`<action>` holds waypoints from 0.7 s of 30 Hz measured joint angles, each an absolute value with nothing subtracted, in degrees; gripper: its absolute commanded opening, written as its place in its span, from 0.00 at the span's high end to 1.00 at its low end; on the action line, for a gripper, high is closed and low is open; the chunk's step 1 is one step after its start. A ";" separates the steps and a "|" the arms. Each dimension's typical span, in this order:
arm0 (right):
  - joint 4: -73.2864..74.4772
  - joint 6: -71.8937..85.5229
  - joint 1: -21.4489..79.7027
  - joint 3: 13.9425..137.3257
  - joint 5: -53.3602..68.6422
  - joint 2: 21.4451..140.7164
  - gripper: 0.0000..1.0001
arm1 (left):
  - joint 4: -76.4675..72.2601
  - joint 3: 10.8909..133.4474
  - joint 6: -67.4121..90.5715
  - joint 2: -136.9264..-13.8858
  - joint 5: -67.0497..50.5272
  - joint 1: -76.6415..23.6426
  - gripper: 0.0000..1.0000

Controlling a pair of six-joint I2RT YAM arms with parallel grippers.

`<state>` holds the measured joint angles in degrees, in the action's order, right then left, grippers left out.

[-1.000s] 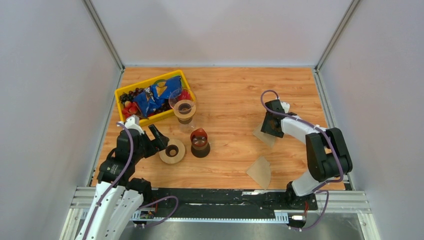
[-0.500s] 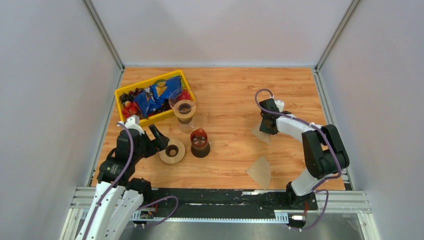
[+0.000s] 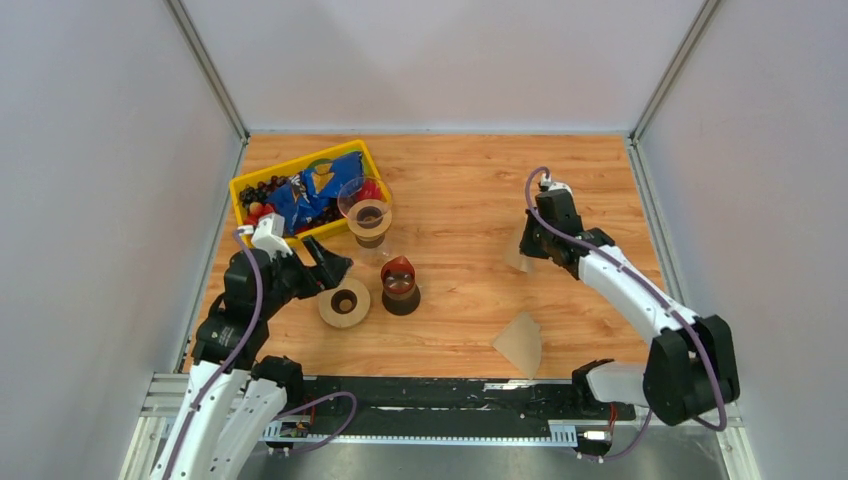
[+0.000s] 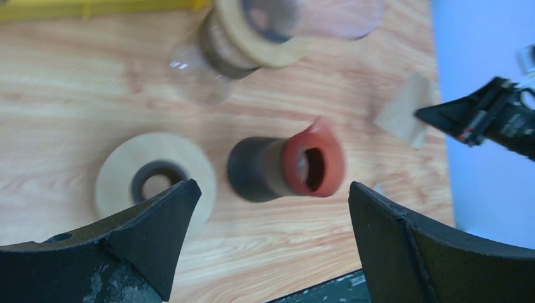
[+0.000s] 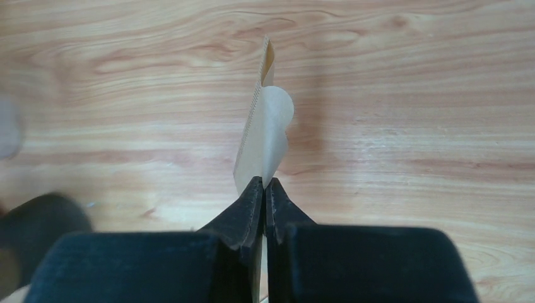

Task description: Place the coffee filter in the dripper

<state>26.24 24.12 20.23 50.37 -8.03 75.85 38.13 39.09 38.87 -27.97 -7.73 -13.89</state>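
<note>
My right gripper [image 3: 530,243] is shut on a light-tan coffee filter [image 5: 265,132], pinching its lower edge so that it stands on edge above the wood. From above, this coffee filter [image 3: 516,250] shows just left of the fingers. The dripper [image 3: 366,212], a clear ribbed cone with a tan wooden collar, stands next to the yellow bin, well to the left. My left gripper [image 4: 272,187] is open and holds nothing; it hovers near the tan ring disc [image 3: 344,302]. A second coffee filter [image 3: 520,343] lies flat near the front edge.
A dark red-brown piece with a black base [image 3: 399,283] stands between the ring disc and the table's middle. The yellow bin [image 3: 247,184] with fruit and a blue bag sits at the back left. Grey walls close in both sides.
My right gripper closed on the coffee filter and raised it off the table, its arm stretching out. The left gripper shifted slightly toward the dripper and stayed open.
</note>
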 measured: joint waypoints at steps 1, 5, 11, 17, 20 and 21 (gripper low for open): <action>26.24 23.57 20.21 50.39 -6.11 73.97 0.95 | 36.01 39.48 39.03 -28.45 -9.21 -13.89 0.00; 26.24 21.30 20.18 50.43 2.72 68.12 0.95 | 24.21 40.84 40.71 -33.95 -17.50 -13.91 0.00; 25.26 19.33 20.23 50.43 19.70 62.06 0.93 | 8.86 44.03 43.79 -51.42 -28.99 -17.41 0.00; 20.82 19.42 20.36 50.43 33.95 57.32 0.91 | 4.93 49.41 41.30 -60.49 -31.68 -27.92 0.00; 17.50 20.49 20.51 50.43 38.96 55.86 0.91 | 1.04 49.91 40.80 -63.59 -33.41 -30.11 0.01; 16.29 21.08 20.56 50.41 40.23 55.57 0.91 | -0.54 49.93 40.84 -65.10 -34.30 -30.52 0.02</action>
<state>16.29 21.08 20.56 50.41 40.23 55.57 -0.54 49.93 40.84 -65.10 -34.30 -30.52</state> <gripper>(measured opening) 0.090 0.999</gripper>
